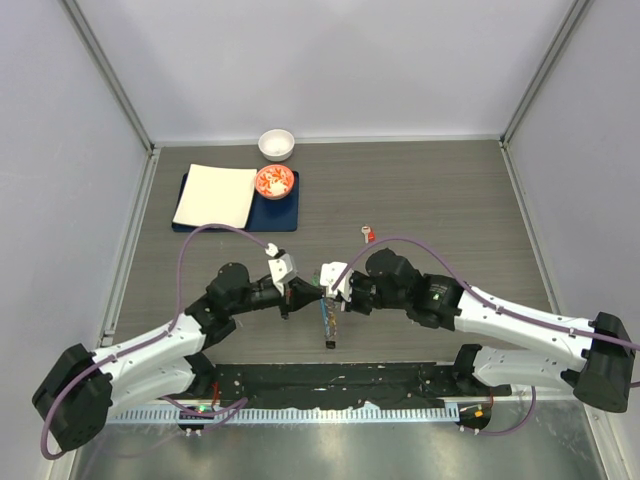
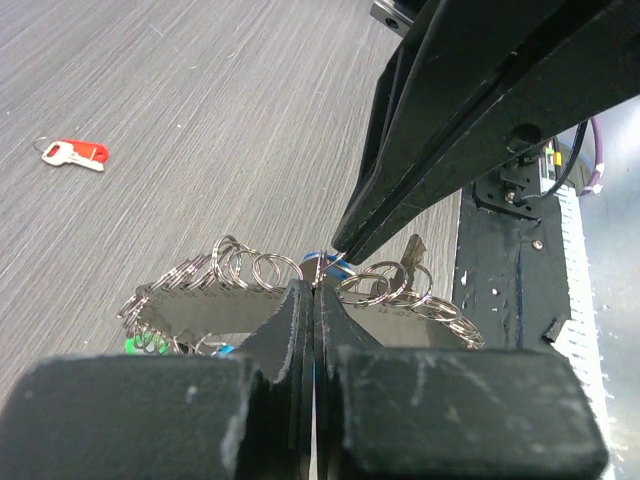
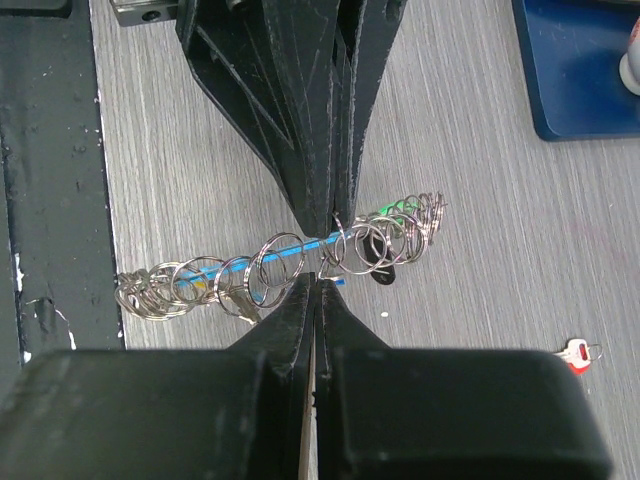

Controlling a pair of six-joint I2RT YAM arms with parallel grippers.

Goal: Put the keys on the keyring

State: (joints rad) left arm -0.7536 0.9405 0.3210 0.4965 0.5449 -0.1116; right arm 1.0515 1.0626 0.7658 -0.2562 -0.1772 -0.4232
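Left hand [image 2: 313, 292] and right hand [image 3: 318, 290] are both pinching shut on the keyring [image 3: 270, 262], tips meeting; probably needing a firm hold, prying one coil open, red key [image 2: 75, 153] lying well apart.

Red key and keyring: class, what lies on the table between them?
Nothing: bare table separates red key from keyring, clearest in the left wrist view.
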